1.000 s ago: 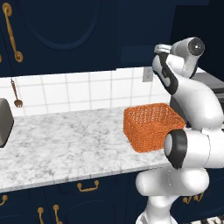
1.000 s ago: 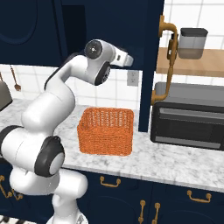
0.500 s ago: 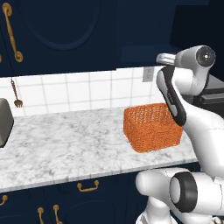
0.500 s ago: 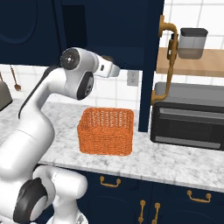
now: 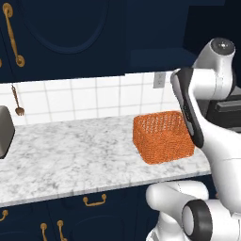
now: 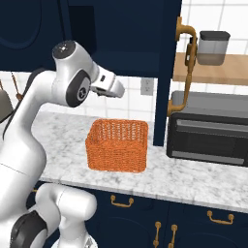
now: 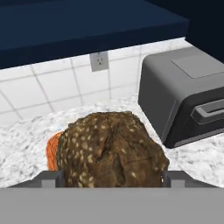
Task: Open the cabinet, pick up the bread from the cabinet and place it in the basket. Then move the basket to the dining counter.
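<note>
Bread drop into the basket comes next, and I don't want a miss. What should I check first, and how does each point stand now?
1. Bread held between the fingers, hand view: ok.
2. Basket upright on the worktop, opening up: ok.
3. Basket holds nothing, seen from both base views: ok.
4. Gripper directly above the basket: cannot tell; it looks high and toward the basket's left edge.
5. Oven stands apart from the basket: ok.
</note>
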